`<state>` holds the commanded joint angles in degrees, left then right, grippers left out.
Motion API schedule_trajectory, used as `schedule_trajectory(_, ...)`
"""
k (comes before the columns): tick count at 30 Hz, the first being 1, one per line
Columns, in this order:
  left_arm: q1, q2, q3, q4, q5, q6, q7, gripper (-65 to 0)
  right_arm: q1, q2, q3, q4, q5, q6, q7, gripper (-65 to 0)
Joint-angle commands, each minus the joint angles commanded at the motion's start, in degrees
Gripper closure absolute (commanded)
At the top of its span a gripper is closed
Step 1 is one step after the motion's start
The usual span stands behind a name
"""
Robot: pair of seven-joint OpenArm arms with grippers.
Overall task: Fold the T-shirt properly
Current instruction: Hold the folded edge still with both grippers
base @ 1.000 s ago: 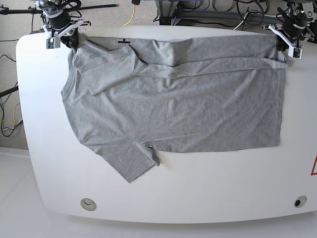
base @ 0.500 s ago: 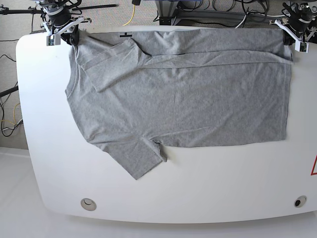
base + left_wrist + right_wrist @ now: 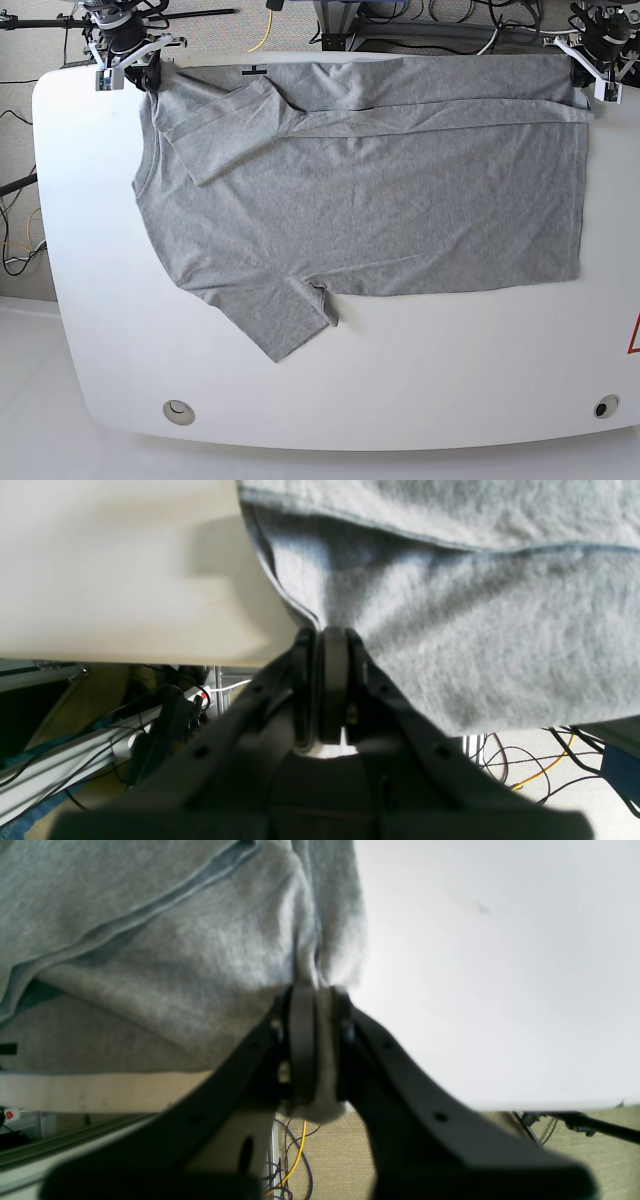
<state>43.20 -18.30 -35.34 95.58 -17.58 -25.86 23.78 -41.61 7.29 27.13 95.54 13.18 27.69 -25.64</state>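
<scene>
The heather-grey T-shirt (image 3: 370, 190) lies spread plain side up across the white table (image 3: 420, 380), neck to the left, hem to the right. Its far edge is folded over in a long band along the table's back edge. My right gripper (image 3: 148, 78) is shut on the far shoulder corner of the T-shirt (image 3: 175, 965) at the back left. My left gripper (image 3: 583, 82) is shut on the far hem corner at the back right. The left wrist view shows cloth (image 3: 450, 605) pinched between the jaws at the table edge. One sleeve (image 3: 285, 320) points toward the front.
Cables (image 3: 470, 25) and frame parts lie on the floor behind the table. Two round holes (image 3: 179, 410) sit near the table's front edge. A red warning mark (image 3: 634, 335) shows at the right edge.
Both grippers pulled the T-shirt's far edge back toward the table's rear edge a second ago. In the last half second hardly anything moved.
</scene>
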Motion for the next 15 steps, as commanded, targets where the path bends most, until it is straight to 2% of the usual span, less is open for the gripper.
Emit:
schedule_trajectory(6,-0.9,0.0,-0.1,0.0,-0.2,-0.2,0.4,0.0,0.1,0.2,1.2,1.1,0.9,0.19,0.7,0.0)
schedule_trajectory(10,-1.1,-0.1,-0.4,0.3,-0.3,-0.2,1.1,0.0,0.1,0.3,1.6,2.0,1.6,0.19,1.3,-2.5)
schedule_trajectory(12,-1.1,-0.2,-0.5,0.6,-0.4,-0.2,1.5,-4.5,0.1,0.4,2.0,2.9,1.8,0.2,1.5,-6.8)
schedule_trajectory(15,-0.9,-0.2,-0.3,0.7,-0.1,-0.2,1.4,-13.9,0.4,0.4,2.3,4.1,2.4,-0.02,1.9,-17.9)
